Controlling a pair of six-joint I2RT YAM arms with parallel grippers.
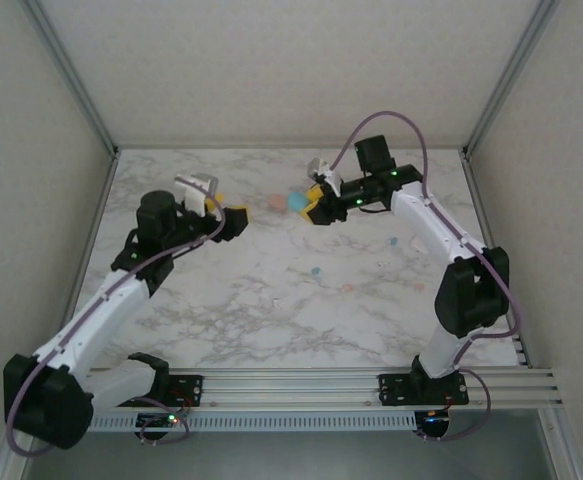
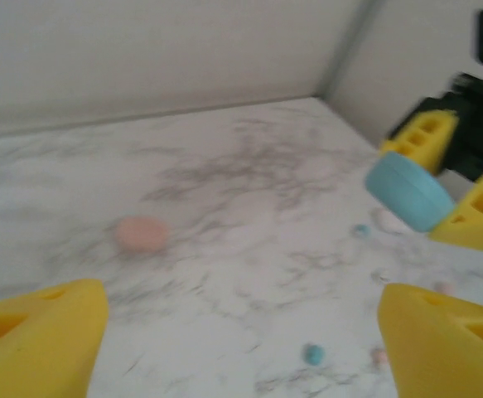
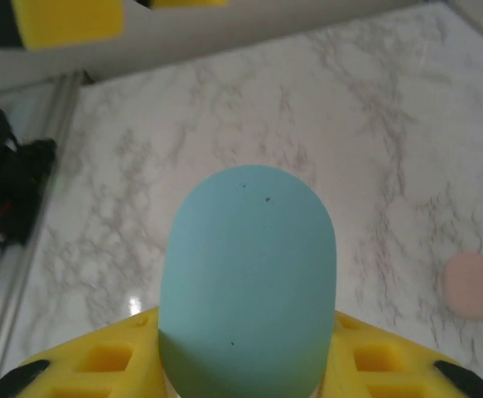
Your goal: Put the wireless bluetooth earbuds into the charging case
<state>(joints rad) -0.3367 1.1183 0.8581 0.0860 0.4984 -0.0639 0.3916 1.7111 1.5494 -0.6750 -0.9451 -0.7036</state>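
While the right gripper (image 1: 316,204) clamps the teal case (image 3: 248,282) between its yellow fingers, the left gripper (image 2: 243,313) stands spread, grasping nothing. The pink case (image 2: 141,234) lies on the marble table (image 2: 249,166) ahead of the left fingers. The inside of both cases is hidden. A teal earbud (image 2: 312,355) and a pink earbud (image 2: 379,356) lie loose near the left gripper's right finger.
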